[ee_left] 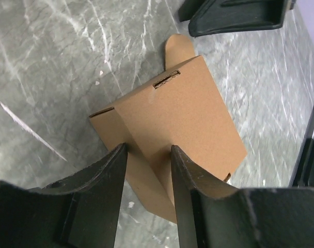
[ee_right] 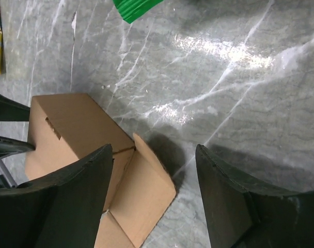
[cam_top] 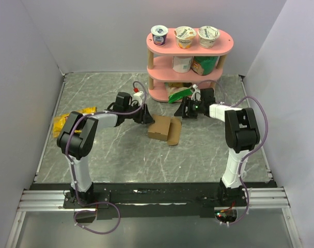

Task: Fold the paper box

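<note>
The paper box (cam_top: 158,128) is a small brown cardboard box lying mid-table, with its right end open and a flap (cam_top: 174,133) spread on the table. My left gripper (cam_top: 146,118) sits at the box's left end. In the left wrist view the left gripper (ee_left: 147,151) is partly open across a corner edge of the box (ee_left: 183,119), both fingers touching cardboard. My right gripper (cam_top: 184,110) hovers to the right of the box, open. In the right wrist view the right gripper (ee_right: 154,151) spans the raised flap (ee_right: 146,191) without touching it.
A pink three-tier shelf (cam_top: 190,46) with yogurt cups stands at the back. A green bag (cam_top: 178,95) lies at its foot, close to the right gripper. A yellow snack bag (cam_top: 64,121) lies at the far left by the wall.
</note>
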